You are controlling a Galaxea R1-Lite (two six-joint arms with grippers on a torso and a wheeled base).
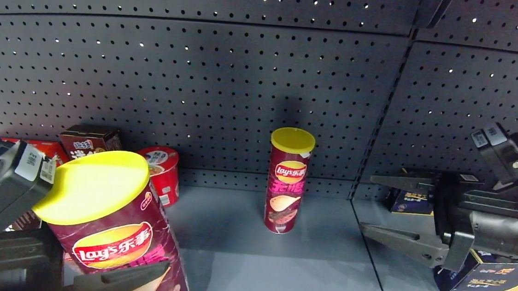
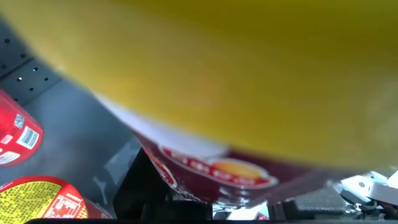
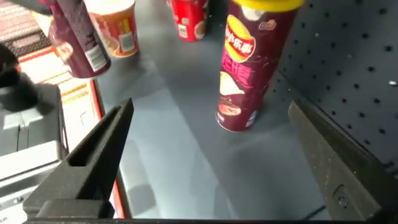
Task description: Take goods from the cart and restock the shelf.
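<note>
My left gripper is at the lower left, shut on a maroon chips can with a yellow lid, tilted and held above the shelf's front. The left wrist view has that can close up between the left gripper. A second, matching can stands upright on the grey shelf near the pegboard back. My right gripper hovers open to the right of it, fingers pointing at it, not touching. From the right wrist, the standing can is just beyond the open right gripper.
A red cup-noodle tub and a brown box stand at the back left. Dark blue boxes sit under my right arm in the neighbouring bay, past the upright divider. Bare shelf lies in front of the standing can.
</note>
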